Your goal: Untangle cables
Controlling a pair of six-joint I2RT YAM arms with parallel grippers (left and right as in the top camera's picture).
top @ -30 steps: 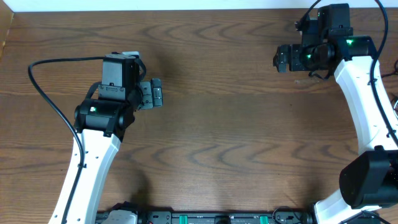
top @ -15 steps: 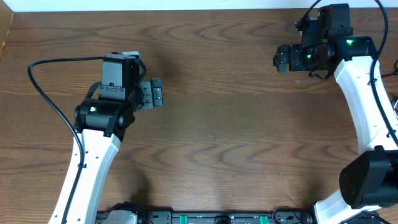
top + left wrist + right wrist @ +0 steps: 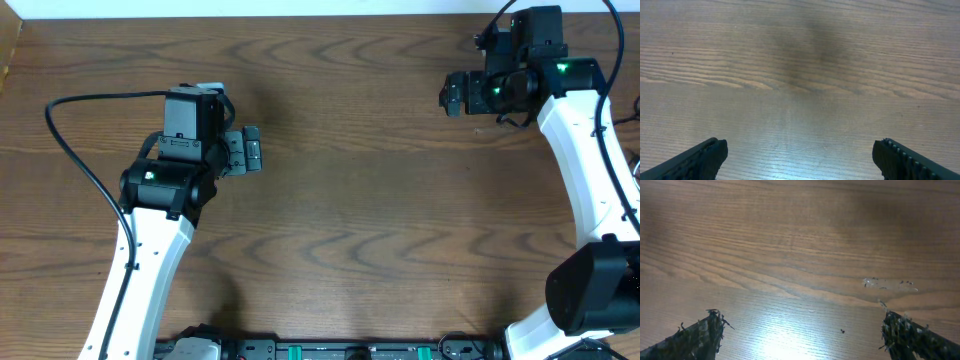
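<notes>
No cables show in either wrist view; only bare brown wood lies under both grippers. My left gripper [image 3: 256, 150] hovers over the left-middle of the table [image 3: 350, 200], pointing right. In the left wrist view the left gripper [image 3: 800, 150] is open, its black fingertips [image 3: 710, 152] far apart with only wood grain between them. My right gripper [image 3: 447, 95] hangs over the far right of the table, pointing left. The right wrist view shows the right gripper [image 3: 801, 322] open too, frayed dark pads [image 3: 705, 330] wide apart and nothing between them.
A pale smear of residue [image 3: 887, 284] marks the wood just ahead of the right finger, and a tiny dark speck [image 3: 842, 330] lies near it. The left arm's own thick black cable [image 3: 70, 130] loops out to the left. Base hardware [image 3: 330, 350] lines the front edge.
</notes>
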